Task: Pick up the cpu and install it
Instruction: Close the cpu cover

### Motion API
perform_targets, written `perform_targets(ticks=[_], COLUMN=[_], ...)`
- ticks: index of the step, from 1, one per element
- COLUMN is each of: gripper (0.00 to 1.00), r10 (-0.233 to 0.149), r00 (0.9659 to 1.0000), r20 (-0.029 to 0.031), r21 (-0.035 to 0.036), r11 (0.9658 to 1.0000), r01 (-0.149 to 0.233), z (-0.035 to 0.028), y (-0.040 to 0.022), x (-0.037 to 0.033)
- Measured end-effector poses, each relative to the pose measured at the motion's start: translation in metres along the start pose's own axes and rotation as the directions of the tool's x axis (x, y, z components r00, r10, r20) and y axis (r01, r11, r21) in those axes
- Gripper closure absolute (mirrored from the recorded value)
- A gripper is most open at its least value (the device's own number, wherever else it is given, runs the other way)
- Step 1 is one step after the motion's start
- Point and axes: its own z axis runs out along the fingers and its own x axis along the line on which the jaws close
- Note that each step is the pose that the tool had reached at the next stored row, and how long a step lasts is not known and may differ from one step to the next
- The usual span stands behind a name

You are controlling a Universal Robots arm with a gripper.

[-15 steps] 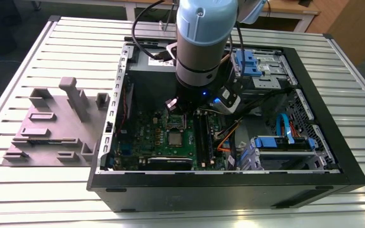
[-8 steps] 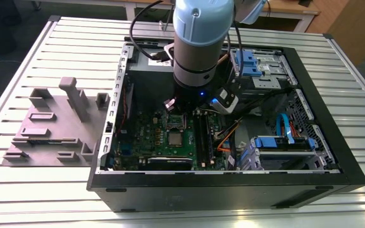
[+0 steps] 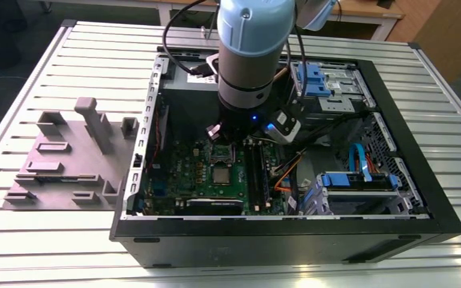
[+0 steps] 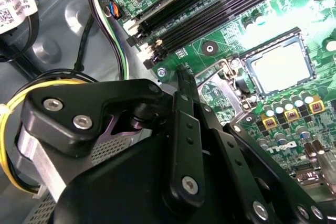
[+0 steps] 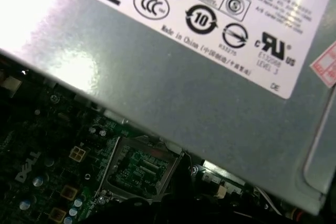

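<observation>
The cpu point(image 4: 278, 66), a small square chip with a silvery top, lies flat in its black socket on the green motherboard point(image 4: 294, 3). The exterior view shows the cpu point(image 3: 224, 174) in the middle of the board, just in front of the arm's wrist point(image 3: 247, 90). My gripper point(image 4: 181, 72) hangs over the board with its black fingers together and nothing between them. Its tip is beside the raised shiny socket frame point(image 4: 223, 77), apart from the cpu. The socket frame point(image 5: 137, 165) stands hinged open in the first wrist view.
The black PC case point(image 3: 295, 240) lies open on a slatted metal table point(image 3: 54, 60). A grey power supply point(image 5: 184, 87) sits close behind the socket. Black memory slots point(image 4: 210, 9), loose cables point(image 4: 10, 129) and blue drive bays point(image 3: 359, 180) surround it. A grey fixture point(image 3: 62, 156) sits at the exterior view's left.
</observation>
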Motion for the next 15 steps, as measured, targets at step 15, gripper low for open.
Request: perform_targets(ticks=[15], gripper=[0.9], r10=[0.0], r00=[1.0], r20=[-0.0016], r21=[-0.0009], r11=[1.0], r01=[0.0], z=[-0.0041], y=[-0.0005], x=[-0.0016])
